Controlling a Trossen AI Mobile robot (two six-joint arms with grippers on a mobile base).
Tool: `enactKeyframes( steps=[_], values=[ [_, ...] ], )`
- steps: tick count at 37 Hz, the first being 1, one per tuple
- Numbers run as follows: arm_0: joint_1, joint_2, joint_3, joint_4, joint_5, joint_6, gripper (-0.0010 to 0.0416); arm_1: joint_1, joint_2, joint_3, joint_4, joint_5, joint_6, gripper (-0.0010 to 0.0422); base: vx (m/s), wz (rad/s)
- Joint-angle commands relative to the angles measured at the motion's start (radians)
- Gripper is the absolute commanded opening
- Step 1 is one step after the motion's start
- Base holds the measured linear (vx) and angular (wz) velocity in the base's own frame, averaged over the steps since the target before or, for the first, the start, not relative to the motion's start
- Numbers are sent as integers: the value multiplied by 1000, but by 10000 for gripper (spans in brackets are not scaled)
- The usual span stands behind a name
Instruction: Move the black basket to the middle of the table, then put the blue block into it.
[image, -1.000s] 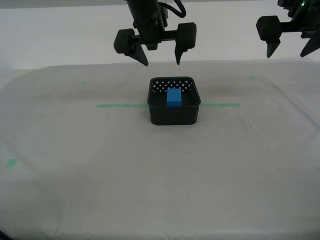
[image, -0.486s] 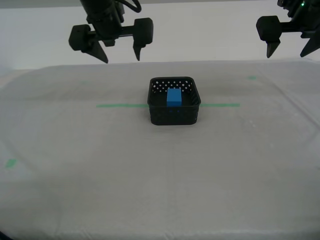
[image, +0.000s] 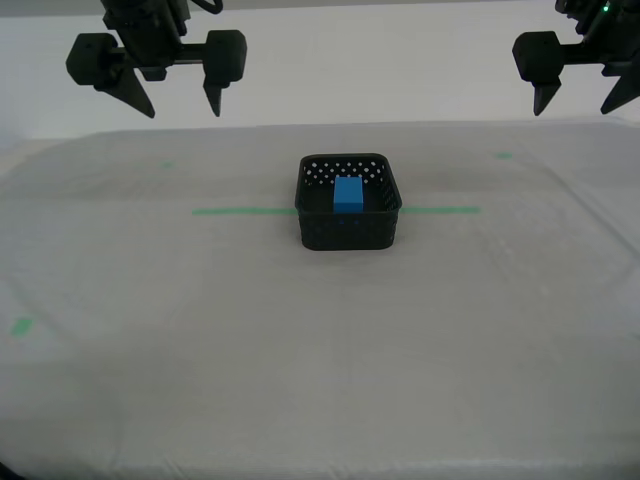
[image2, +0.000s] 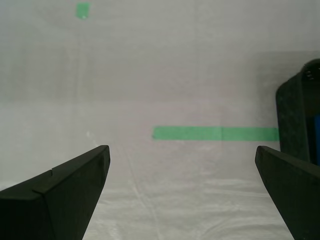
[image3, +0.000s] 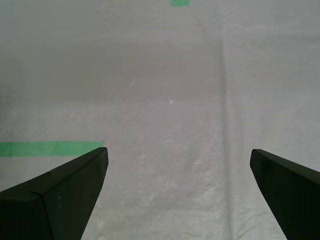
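Note:
The black basket (image: 348, 232) stands at the middle of the table (image: 300, 360), over the green tape line (image: 240, 211). The blue block (image: 348, 193) lies inside it. My second gripper (image: 180, 108) hangs open and empty high at the exterior view's upper left, well away from the basket. Its wrist view shows its open gripper (image2: 181, 148) above the tape line (image2: 215, 133), with the basket's wall (image2: 295, 125) beside it. My first gripper (image: 572, 108) hangs open and empty at the exterior view's upper right. Only sheeting shows between its fingers (image3: 178, 150).
Small green tape marks sit on the sheeting: a far one at the exterior view's left (image: 165, 165), a far one at its right (image: 505, 155), and one near its left edge (image: 20, 325). The table's rounded front edge runs along the bottom.
My second gripper has swung from above the basket toward the exterior view's left, staying open. Basket, block and my first gripper have not moved.

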Motion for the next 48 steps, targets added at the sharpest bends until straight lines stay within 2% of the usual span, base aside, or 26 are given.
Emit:
enactKeyframes(
  steps=[1,7,21,29,35,41,48],
  values=[
    [0,0,0,0,3,-1,399,31,-11,0,-9,-2,18,401,0,0],
    [0,0,0,0,3,-1,398,82,-11,0,-25,30,50,401,0,0],
    [0,0,0,0,3,-1,399,166,-11,0,-43,30,87,401,0,0],
    [1,0,0,0,3,-1,399,179,-11,0,-35,41,94,401,0,0],
    [0,0,0,0,3,-1,399,187,-10,0,4,47,139,401,0,0],
    [0,0,0,0,3,-1,398,197,-9,-1,21,98,138,401,0,0],
    [0,0,0,0,3,-1,398,198,-9,-13,56,100,138,400,0,0]
  ],
)
